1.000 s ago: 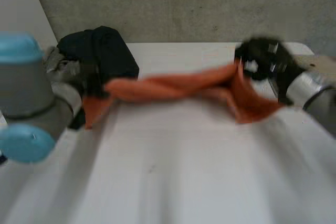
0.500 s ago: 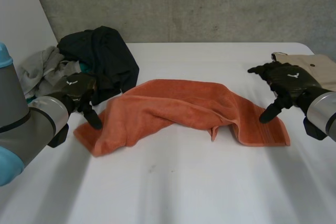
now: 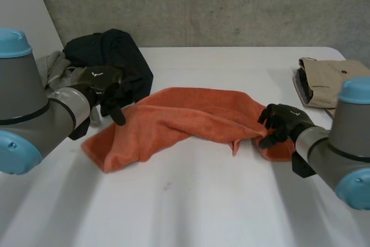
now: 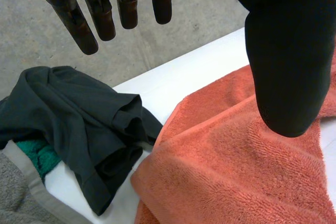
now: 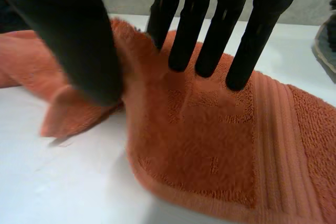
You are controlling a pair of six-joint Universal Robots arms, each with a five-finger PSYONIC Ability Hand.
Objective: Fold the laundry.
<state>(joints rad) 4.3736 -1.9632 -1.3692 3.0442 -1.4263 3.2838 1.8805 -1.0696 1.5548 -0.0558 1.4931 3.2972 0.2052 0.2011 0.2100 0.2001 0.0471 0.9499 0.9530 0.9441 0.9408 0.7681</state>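
An orange towel (image 3: 185, 114) lies crumpled across the middle of the white table (image 3: 202, 206), with a thick fold along its length. My left hand (image 3: 107, 88) hovers open just over the towel's far left edge, beside the dark clothes; its fingers (image 4: 100, 14) are straight and hold nothing above the towel (image 4: 236, 171). My right hand (image 3: 283, 122) rests on the towel's right end. There its fingers (image 5: 210, 30) press down on the towel (image 5: 210, 145), and a raised ridge of cloth lies between them and the thumb.
A heap of dark clothes (image 3: 110, 56) with a grey garment (image 3: 55, 65) lies at the table's far left; under the dark garment (image 4: 79, 114) shows a green cloth (image 4: 37, 156). A folded beige garment (image 3: 326, 79) lies at the far right.
The towel, stretched between both hands a second ago, now lies on the table. My left hand has lifted off its left edge. My right hand moved inward and came down on the right end.
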